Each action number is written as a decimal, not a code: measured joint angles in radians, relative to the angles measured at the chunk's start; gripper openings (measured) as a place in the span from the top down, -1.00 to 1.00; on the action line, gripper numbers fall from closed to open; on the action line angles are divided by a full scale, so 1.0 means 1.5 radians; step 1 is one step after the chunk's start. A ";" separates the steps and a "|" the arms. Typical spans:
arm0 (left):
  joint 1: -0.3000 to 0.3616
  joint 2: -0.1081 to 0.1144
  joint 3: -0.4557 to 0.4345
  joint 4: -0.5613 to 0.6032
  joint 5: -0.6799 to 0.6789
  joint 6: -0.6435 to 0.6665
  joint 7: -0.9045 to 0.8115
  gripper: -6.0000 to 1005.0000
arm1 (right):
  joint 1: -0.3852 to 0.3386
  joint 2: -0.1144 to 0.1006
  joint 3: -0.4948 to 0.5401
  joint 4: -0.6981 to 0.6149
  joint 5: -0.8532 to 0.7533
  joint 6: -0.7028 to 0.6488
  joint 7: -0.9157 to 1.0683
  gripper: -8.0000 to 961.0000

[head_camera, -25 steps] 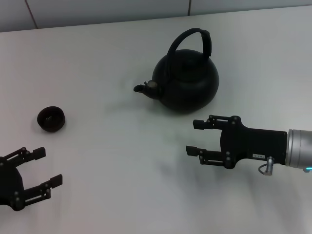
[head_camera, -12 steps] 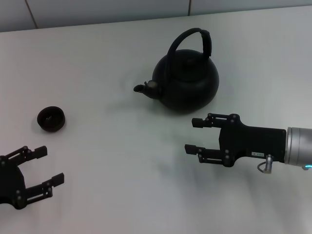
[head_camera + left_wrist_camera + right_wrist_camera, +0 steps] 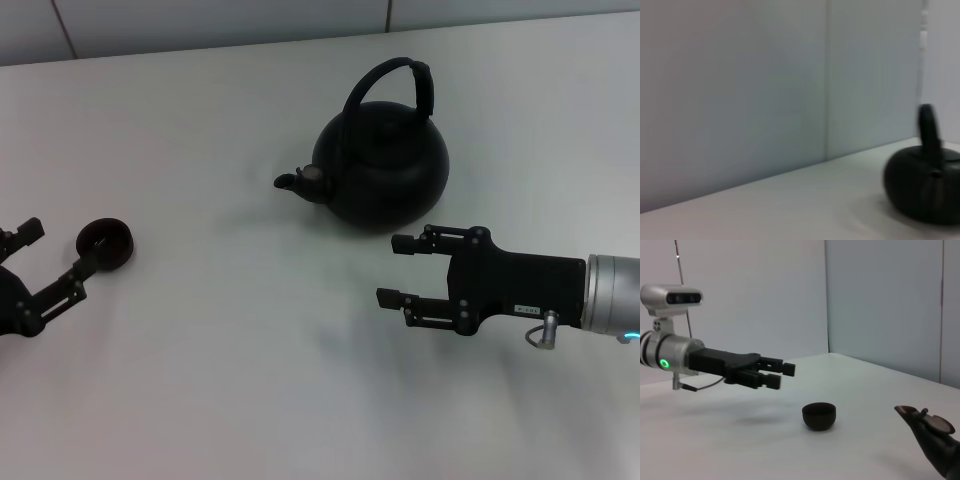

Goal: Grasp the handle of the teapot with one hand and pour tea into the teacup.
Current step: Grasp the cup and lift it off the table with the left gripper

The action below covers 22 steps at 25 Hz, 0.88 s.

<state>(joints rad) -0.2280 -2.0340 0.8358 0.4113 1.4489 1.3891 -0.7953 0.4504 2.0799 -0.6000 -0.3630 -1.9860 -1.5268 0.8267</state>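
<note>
On the white table [image 3: 220, 350] the teapot [image 3: 385, 170] sits at about 1 o'clock from the middle of the head view, well back from the robot. Its stubby spout [image 3: 298, 183] points toward 9 o'clock, and the handle [image 3: 400, 85] arches upright over the lid, thicker on the side toward 3 o'clock. Nothing touches the handle.

The teacup [image 3: 104, 244] stands upright at about 9 o'clock, well apart from the teapot.

The right gripper [image 3: 392, 270] hovers at about 5 o'clock of the teapot, near its body but apart from it, reaching toward 9 o'clock. Its fingers [image 3: 415, 244] are spread wide with nothing between them.

The left gripper [image 3: 52, 248] is at the 9 o'clock edge of the head view, just beside the teacup. Its fingers [image 3: 75, 278] are spread apart, one tip overlapping the cup's rim from this angle; whether it touches cannot be told. In the right wrist view this gripper hangs above the table, short of the cup, holding nothing.
</note>
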 joint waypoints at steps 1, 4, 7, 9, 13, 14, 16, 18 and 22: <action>-0.001 -0.004 -0.006 0.000 -0.001 -0.007 0.004 -0.59 | 0.000 0.000 0.000 -0.001 0.001 -0.001 0.001 -0.41; -0.005 -0.008 -0.014 -0.001 -0.002 -0.015 0.011 -0.59 | 0.001 0.000 0.000 -0.002 0.006 -0.002 0.003 -0.41; -0.010 -0.008 -0.014 -0.002 -0.001 -0.028 0.012 -0.59 | 0.002 0.000 0.000 -0.002 0.007 -0.002 0.003 -0.41; -0.014 -0.007 -0.008 -0.003 0.005 -0.053 0.011 -0.59 | 0.004 0.000 0.000 -0.001 0.007 -0.001 0.003 -0.41; -0.018 -0.004 0.000 -0.005 0.035 -0.089 0.004 -0.59 | 0.006 0.000 0.000 0.000 0.008 0.001 0.003 -0.41; -0.018 -0.003 0.000 -0.005 0.041 -0.092 0.002 -0.59 | 0.006 0.000 0.000 0.000 0.008 0.001 0.004 -0.41; -0.018 -0.002 0.000 -0.004 0.051 -0.097 -0.004 -0.59 | 0.007 0.000 0.000 0.000 0.008 0.002 0.004 -0.41; -0.018 -0.002 0.000 -0.002 0.056 -0.102 -0.008 -0.59 | 0.007 0.000 0.000 0.001 0.008 0.002 0.004 -0.41; -0.021 -0.004 0.001 -0.001 0.062 -0.115 -0.008 -0.59 | 0.007 0.000 0.000 0.000 0.008 0.002 0.004 -0.41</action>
<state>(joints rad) -0.2599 -2.0404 0.8369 0.4102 1.5414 1.2169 -0.8076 0.4602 2.0799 -0.5997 -0.3623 -1.9741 -1.5240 0.8326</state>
